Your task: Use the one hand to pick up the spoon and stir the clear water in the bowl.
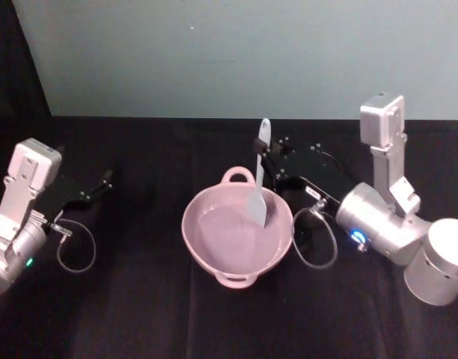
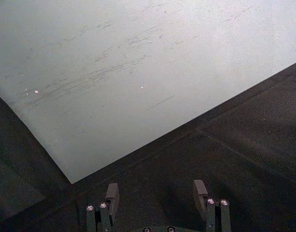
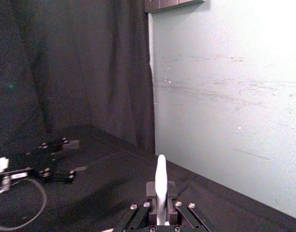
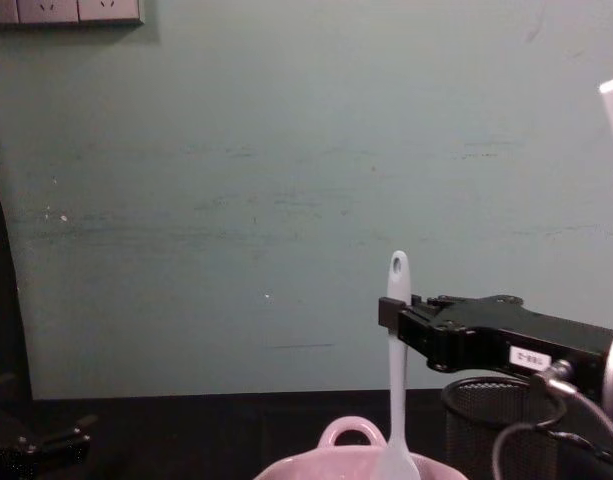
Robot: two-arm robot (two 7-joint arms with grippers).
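Right pincer (image 1: 261,158) clamps the white spoon (image 1: 258,200) upright, its head inside the pink bowl (image 1: 214,262) on the black worktop (image 1: 139,314); chest view adds a black mesh cup (image 4: 486,415) below it. Left pincer (image 1: 103,182) rests open at the left, pale green wall (image 4: 286,150) behind

Lighting: dim, even, from overhead. Glare: wall (image 3: 268,29) washed white in right wrist view. Shadows: lost on black tablecloth (image 1: 139,299). Faint sheen on bowl (image 1: 187,224) rim.
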